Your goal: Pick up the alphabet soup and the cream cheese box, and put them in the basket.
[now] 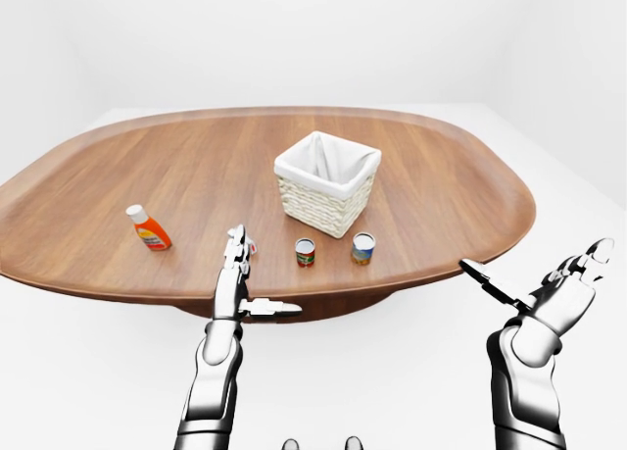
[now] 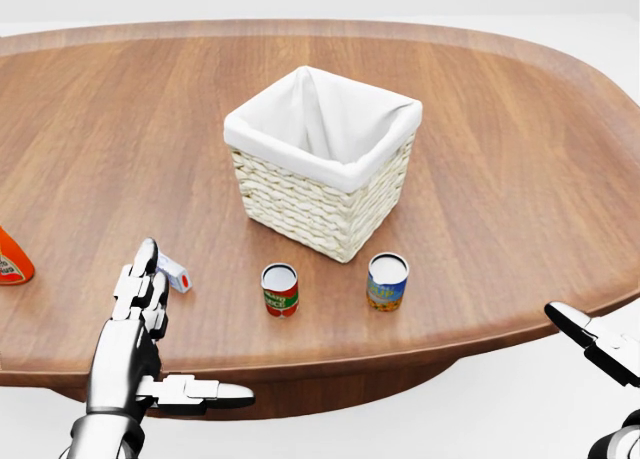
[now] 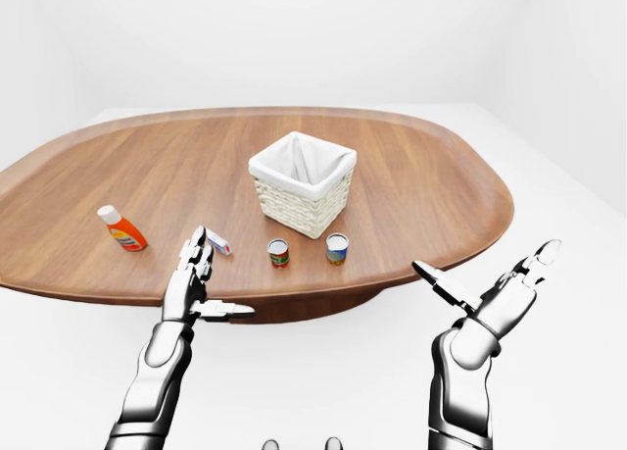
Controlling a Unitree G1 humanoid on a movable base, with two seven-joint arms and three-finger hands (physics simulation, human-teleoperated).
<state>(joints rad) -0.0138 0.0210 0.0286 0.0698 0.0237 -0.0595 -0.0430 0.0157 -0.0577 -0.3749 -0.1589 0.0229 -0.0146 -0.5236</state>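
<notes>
Glossy silver segmented arms, black joints, a chrome three-fingered left hand (image 2: 140, 309) and right hand (image 1: 563, 288)

The head view looked steeply down, close over the tabletop (image 2: 520, 159) beyond the raised fingers (image 2: 140, 279). Both eye views sat farther off, facing the same way. All three shared the basket (image 1: 326, 183).

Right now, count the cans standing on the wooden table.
2. A red-labelled can stands below the white-lined wicker basket in the head view, and a blue-and-yellow-labelled can stands to its right, apart from it. Nothing suggests any are hidden, though the basket's inside shows only partly.
</notes>
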